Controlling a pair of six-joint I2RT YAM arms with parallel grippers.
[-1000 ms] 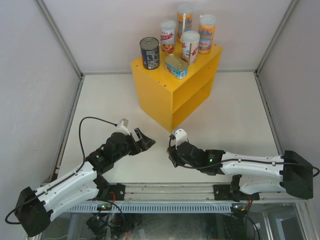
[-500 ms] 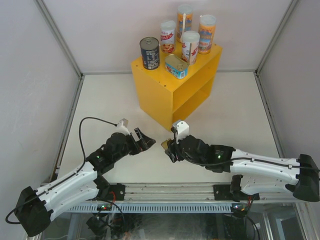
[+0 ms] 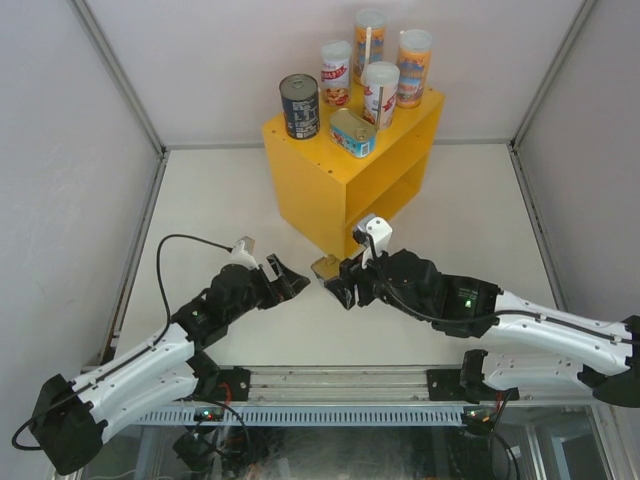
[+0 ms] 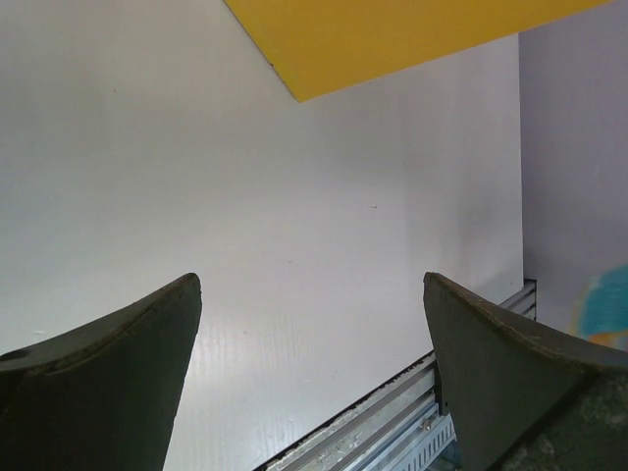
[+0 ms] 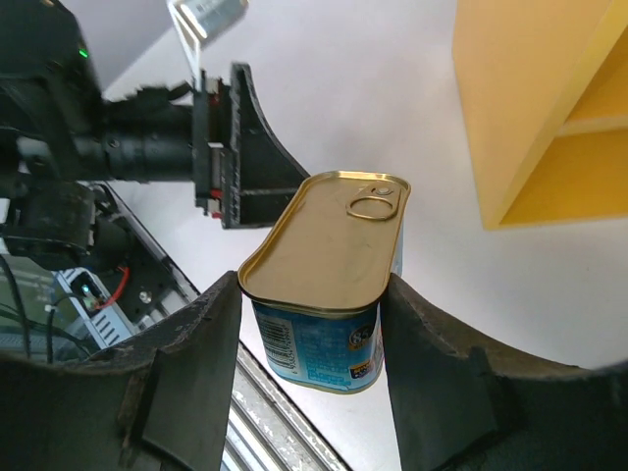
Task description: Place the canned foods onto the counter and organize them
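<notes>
My right gripper (image 3: 333, 280) is shut on a flat rectangular gold-topped tin (image 3: 326, 267) with a blue label, held off the white table in front of the yellow counter (image 3: 330, 190). In the right wrist view the tin (image 5: 329, 265) sits between both fingers of that gripper (image 5: 312, 294), pull-ring up. On the counter's top stand several tall slim cans (image 3: 380, 95), a dark round tin (image 3: 299, 105) and another flat gold-topped tin (image 3: 352, 132). My left gripper (image 3: 292, 281) hangs open and empty just left of the held tin; its wrist view shows this gripper (image 4: 309, 294) over bare table.
The counter's inner shelf (image 3: 395, 195) opens toward the right front. A metal rail (image 3: 340, 385) runs along the near table edge. White walls close in the left, right and back. The counter's lower edge (image 4: 392, 39) shows at the top of the left wrist view.
My right arm has risen almost straight up, carrying the gold-topped tin up off the table. The left arm has barely moved.
</notes>
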